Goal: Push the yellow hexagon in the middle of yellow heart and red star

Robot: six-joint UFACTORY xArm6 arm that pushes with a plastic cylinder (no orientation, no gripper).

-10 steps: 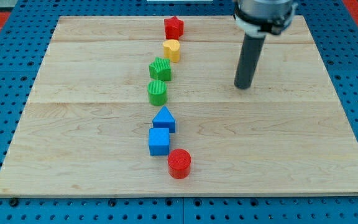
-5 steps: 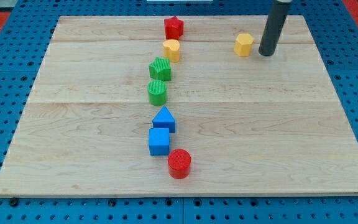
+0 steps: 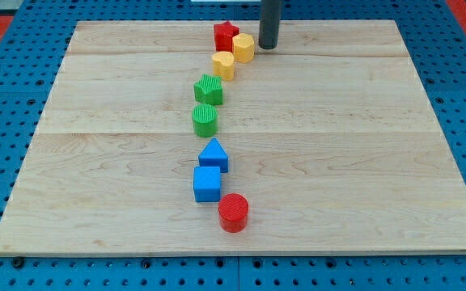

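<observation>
The yellow hexagon [image 3: 243, 48] sits near the view's top, touching the right side of the red star [image 3: 226, 35] and just up-right of the yellow heart [image 3: 223, 65]. My tip [image 3: 268, 46] is right next to the hexagon's right side, touching or almost touching it. The rod rises straight up out of the view's top.
Below the heart a line of blocks runs down the board: a green block [image 3: 209, 89], a green cylinder [image 3: 205, 120], a blue triangle [image 3: 213, 153], a blue cube [image 3: 207, 183] and a red cylinder [image 3: 234, 212]. The wooden board [image 3: 379, 162] lies on a blue pegboard.
The tip swept from the board's right to the left along the top, pushing the yellow hexagon left until it rests against the red star and heart.
</observation>
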